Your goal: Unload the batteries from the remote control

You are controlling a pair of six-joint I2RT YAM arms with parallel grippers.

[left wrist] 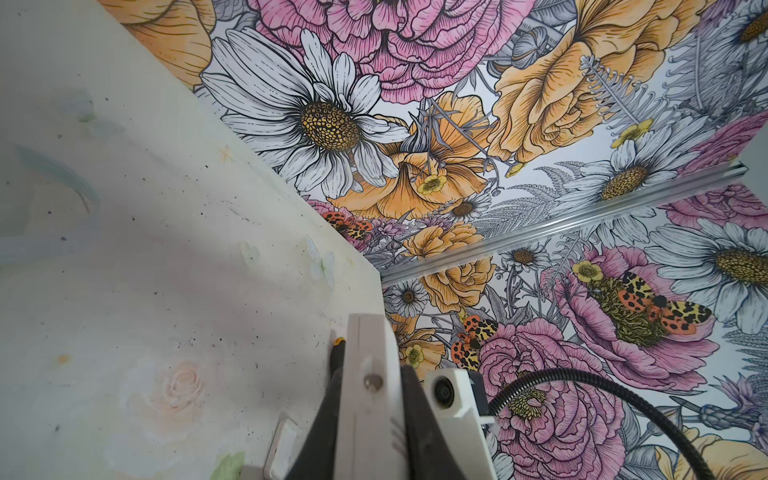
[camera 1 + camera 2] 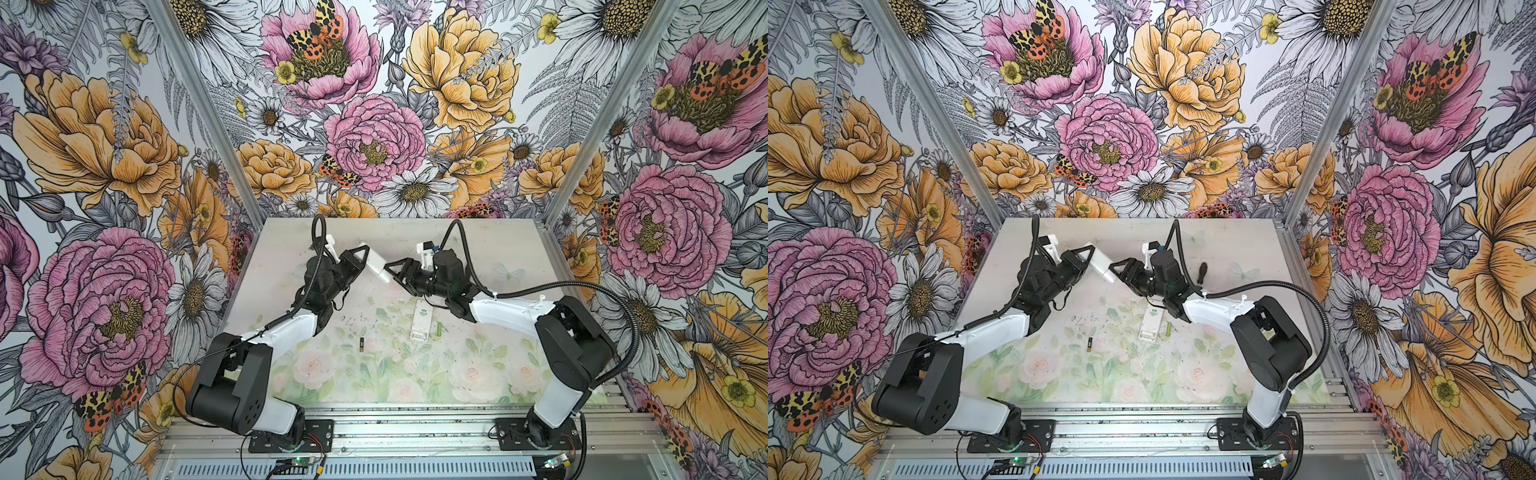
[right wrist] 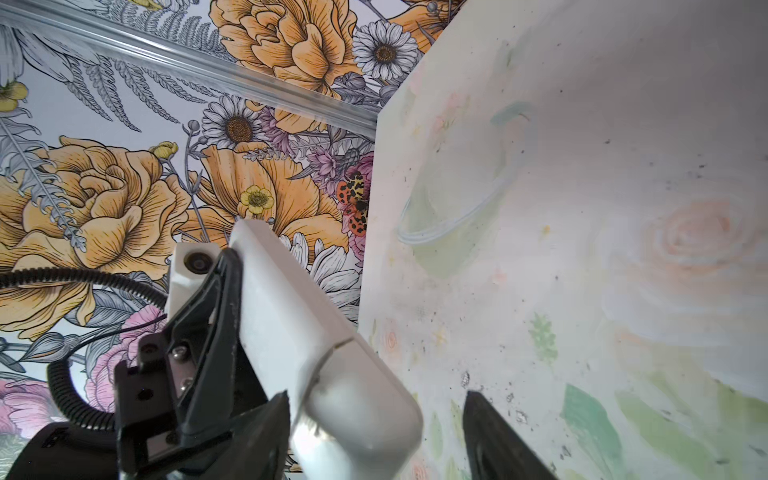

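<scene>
Remote: held clear above the table. Its long axis is set diagonally, far-left to near-right, and the near-right end is pointed at the right gripper.
Left gripper: clamped on the remote's far part.
Right gripper: jaws are parted around the remote's near end. In the right wrist view one finger is met by the casing and a gap is left at the other.
Black battery: laid flat on the table, well apart from the remote. Its axis runs near-far, and the gold end is turned toward the arm bases.
Green battery: laid flat with its axis roughly near-far, just beside the white piece.
White piece: long and flat, laid on the table below the grippers, with its axis near-far and slightly tilted.
Screwdriver: seen in a top view and the left wrist view, on the table beyond the right arm.
</scene>
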